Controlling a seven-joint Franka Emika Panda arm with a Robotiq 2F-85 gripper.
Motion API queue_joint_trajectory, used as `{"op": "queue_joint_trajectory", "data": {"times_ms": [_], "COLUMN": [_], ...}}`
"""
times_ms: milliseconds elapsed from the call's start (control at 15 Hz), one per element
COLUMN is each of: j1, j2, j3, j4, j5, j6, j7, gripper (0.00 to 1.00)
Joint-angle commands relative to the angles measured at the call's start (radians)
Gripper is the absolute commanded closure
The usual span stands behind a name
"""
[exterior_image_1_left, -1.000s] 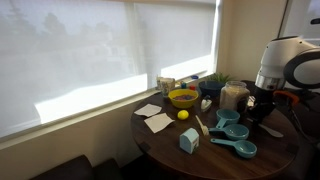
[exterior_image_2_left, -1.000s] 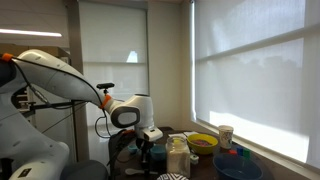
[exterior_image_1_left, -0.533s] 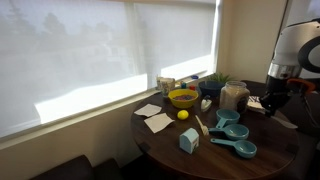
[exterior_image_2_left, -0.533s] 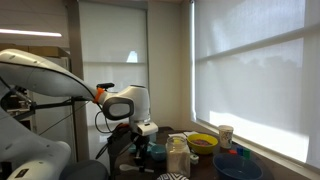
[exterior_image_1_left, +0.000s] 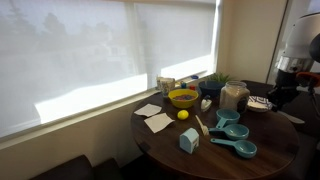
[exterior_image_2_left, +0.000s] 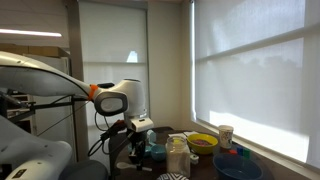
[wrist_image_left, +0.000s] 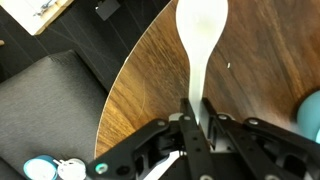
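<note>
**Arm drawn back from the table items, white spoon in grip**

Moved since a second ago: the arm has swung away from the jar (exterior_image_1_left: 234, 96) and the teal measuring cups (exterior_image_1_left: 236, 132), and in an exterior view it now stands at the frame's edge, still over the table, near its rim.

- Gripper (wrist_image_left: 197, 112) — fingers clenched on the thin handle of the white spoon (wrist_image_left: 201, 28), grasping it partway along the handle.
- White spoon — held in line with the gripper, its bowl end pointing away from the fingers and lying over the wood of the round table (wrist_image_left: 270, 60), close to the curved rim. Contact with the tabletop cannot be told.
- Yellow bowl (exterior_image_1_left: 183, 98) — near the window, with a lemon (exterior_image_1_left: 183, 114) just beside it.
- Paper napkins (exterior_image_1_left: 153, 117) — two, flat on the table, near the lemon.
- Small pale-blue carton (exterior_image_1_left: 189, 141) — upright, toward the table's front edge.
- Dark seat (wrist_image_left: 45, 100) — below the table's rim in the wrist view.
</note>
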Motion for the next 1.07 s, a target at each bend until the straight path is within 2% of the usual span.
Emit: {"op": "queue_joint_trajectory", "data": {"times_ms": [0, 400, 600, 667, 1000], "j1": [-0.02, -0.099, -0.094, -0.095, -0.095], "j2": [-0.011, -0.007, 0.019, -0.01, 0.004], "j3": [-0.003, -0.029, -0.047, -0.04, -0.045], "j4": [0.025, 0.161, 0.217, 0.182, 0.207], "j5": [-0.009, -0.058, -0.026, -0.037, -0.037], "j6": [0.0, 0.035, 0.093, 0.064, 0.077], "j7": [-0.001, 0.01, 0.005, 0.0, 0.0], "gripper": [0.97, 0.97, 0.97, 0.87, 0.87]}}
